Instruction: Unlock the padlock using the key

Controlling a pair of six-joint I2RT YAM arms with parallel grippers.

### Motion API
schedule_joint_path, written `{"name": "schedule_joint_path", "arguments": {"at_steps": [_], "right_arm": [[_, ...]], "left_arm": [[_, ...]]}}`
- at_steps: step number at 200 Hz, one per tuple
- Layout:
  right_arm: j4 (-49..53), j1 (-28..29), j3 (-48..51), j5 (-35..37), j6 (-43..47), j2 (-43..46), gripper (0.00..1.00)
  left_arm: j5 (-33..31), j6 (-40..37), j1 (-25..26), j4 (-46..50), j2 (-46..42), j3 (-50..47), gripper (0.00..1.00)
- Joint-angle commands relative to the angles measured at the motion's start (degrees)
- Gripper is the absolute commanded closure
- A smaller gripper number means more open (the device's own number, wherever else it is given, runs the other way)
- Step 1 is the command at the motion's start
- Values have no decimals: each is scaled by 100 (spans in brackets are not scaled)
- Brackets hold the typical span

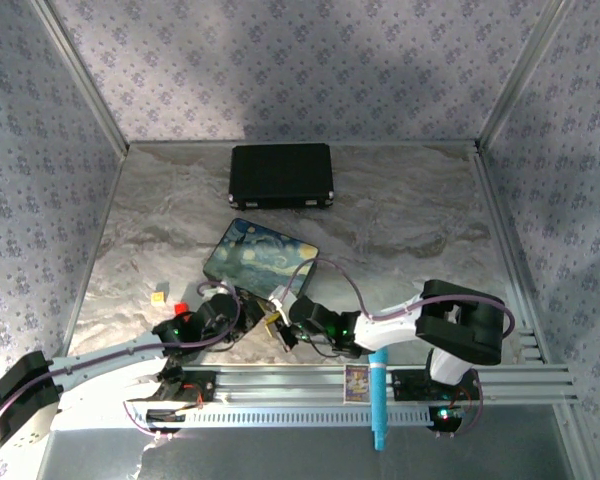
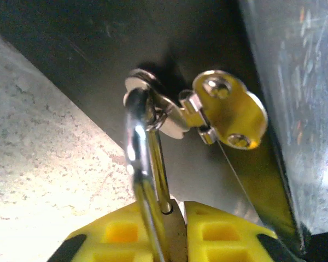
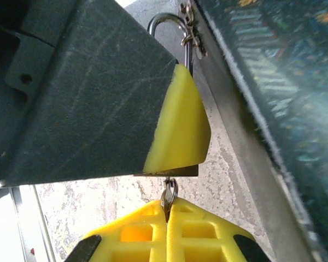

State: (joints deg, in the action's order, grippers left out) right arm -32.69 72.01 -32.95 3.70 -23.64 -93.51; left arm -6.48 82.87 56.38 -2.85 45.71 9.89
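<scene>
the padlock (image 2: 138, 164) hangs by its thin silver shackle from a ring on the brass hasp (image 2: 229, 112) at the near side of the painted box (image 1: 260, 258), close to the bench's (image 1: 410, 230) near edge and a little left of its middle. its brass body sits between the yellow pads of the left gripper (image 2: 177, 218), which pinch it from both sides. just beside it, the right gripper (image 3: 168, 210) has its pads pressed together on the key (image 3: 169, 194); only a small silvery loop of it shows above them, right under the left gripper's finger. a small yellow cube (image 1: 158, 296) and a red block (image 1: 180, 306) lie toward the bench's left edge. a black case (image 1: 282, 176) lies at the far edge.
</scene>
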Motion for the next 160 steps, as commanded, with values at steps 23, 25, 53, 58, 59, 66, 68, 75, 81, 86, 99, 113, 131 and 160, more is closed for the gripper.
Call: {"name": "schedule_joint_path", "arguments": {"at_steps": [23, 25, 53, 58, 59, 66, 68, 75, 81, 86, 99, 113, 131, 160], "right_arm": [[282, 73, -89, 411, -217, 393, 61], [327, 80, -89, 433, -226, 439, 59], [1154, 184, -9, 819, -613, 1091, 32], [1285, 182, -9, 839, -705, 1178, 30], [1306, 182, -10, 841, -722, 1191, 29], [1460, 174, -21, 895, -831, 1307, 26], [1518, 167, -30, 917, -872, 1338, 25], [1750, 134, -90, 1014, -1021, 1420, 23], [2051, 66, -210, 1132, -1264, 1447, 21], [2377, -39, -351, 1195, -1588, 1457, 20], [3230, -316, -755, 1289, -2020, 1383, 19], [3731, -606, -1051, 1395, -2316, 1305, 19], [3930, -990, -1385, 1365, -2355, 1107, 19], [4706, -1338, -2166, 1300, -2198, 342, 24]], "left_arm": [[-252, -192, 10, 811, -243, 101, 100], [-256, -199, 8, 830, -255, 101, 100], [-257, -252, -48, 1037, -326, 40, 100], [-257, -277, -48, 1074, -327, 36, 100], [-257, -279, -48, 1084, -331, 38, 100], [-266, -320, -48, 1170, -328, 57, 100], [-277, -332, -48, 1194, -320, 68, 100], [-283, -380, -48, 1281, -313, 98, 100], [-301, -409, -46, 1354, -308, 129, 100], [-311, -431, -48, 1409, -301, 147, 100], [-360, -535, -48, 1564, -275, 224, 100], [-441, -673, -48, 1852, -248, 380, 100], [-489, -857, -57, 2081, -136, 534, 100], [-547, -1252, -55, 2567, 145, 860, 100]]}}
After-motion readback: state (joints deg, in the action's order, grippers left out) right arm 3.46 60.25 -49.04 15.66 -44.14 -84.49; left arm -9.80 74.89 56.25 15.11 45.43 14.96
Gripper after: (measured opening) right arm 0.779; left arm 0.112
